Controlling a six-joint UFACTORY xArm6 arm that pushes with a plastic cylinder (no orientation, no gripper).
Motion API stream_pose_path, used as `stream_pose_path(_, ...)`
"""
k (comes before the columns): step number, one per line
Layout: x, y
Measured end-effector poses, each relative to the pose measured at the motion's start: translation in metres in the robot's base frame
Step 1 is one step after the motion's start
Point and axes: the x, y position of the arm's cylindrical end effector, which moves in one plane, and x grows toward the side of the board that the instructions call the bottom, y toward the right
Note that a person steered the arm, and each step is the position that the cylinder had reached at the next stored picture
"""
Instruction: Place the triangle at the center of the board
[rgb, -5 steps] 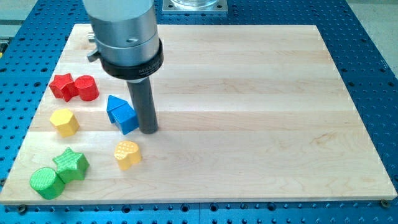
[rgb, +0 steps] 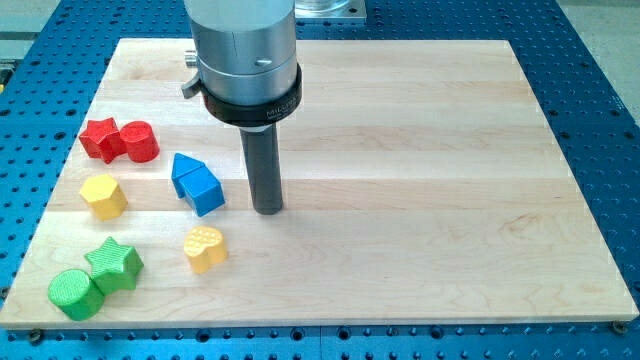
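Note:
Two blue blocks sit touching on the board's left half: a blue triangle (rgb: 183, 168) behind and a blue cube (rgb: 203, 189) in front. My tip (rgb: 266, 209) rests on the wooden board (rgb: 420, 180), a short gap to the right of the blue cube, not touching it. The rod rises into the grey arm housing (rgb: 245, 55) at the view's top.
A red star (rgb: 99, 138) and red cylinder (rgb: 139, 141) lie at the left. A yellow hexagon (rgb: 103, 195) lies below them. A yellow heart (rgb: 204, 248) lies below the blue pair. A green star (rgb: 114, 264) and green cylinder (rgb: 73, 293) sit at the bottom left.
My tip has moved right, away from the blue cube it stood against. The blocks have not visibly moved.

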Motion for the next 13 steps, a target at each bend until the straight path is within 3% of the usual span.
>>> stream_pose_path(2,0.009,-0.010)
stream_pose_path(8,0.023,-0.128)
stream_pose_path(11,-0.063,-0.099)
stream_pose_path(13,-0.070,-0.076)
